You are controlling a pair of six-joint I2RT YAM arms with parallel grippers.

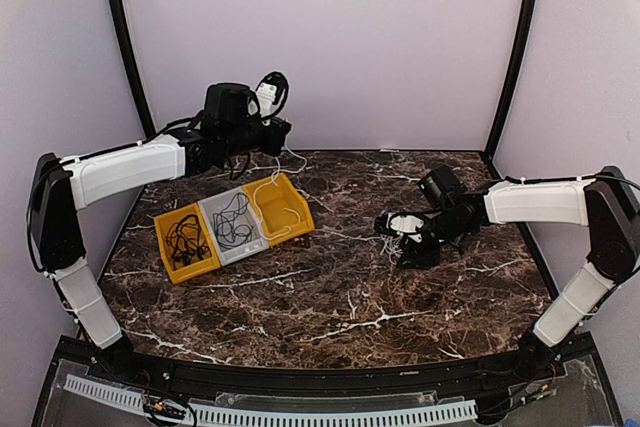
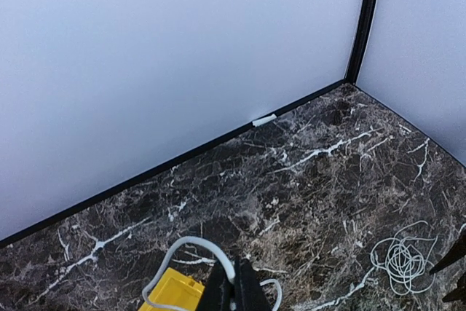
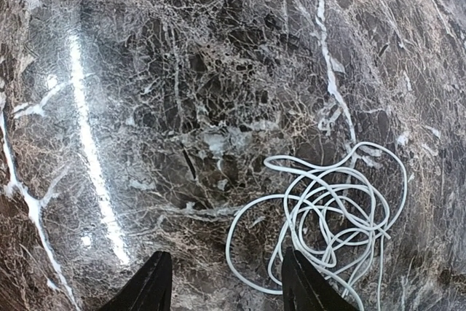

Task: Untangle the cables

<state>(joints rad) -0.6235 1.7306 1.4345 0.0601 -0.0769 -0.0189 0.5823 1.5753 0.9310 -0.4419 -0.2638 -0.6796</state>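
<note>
The table (image 1: 330, 297) is dark brown marble veined white, bins (image 1: 200, 272) yellow and grey, cables (image 1: 185, 237) black and white.

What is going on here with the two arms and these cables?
The left gripper, raised at the back, is shut on a white cable that trails down to a yellow bin. The right gripper hangs open over a white tangle on the marble table. Black cables lie in another yellow bin.
</note>
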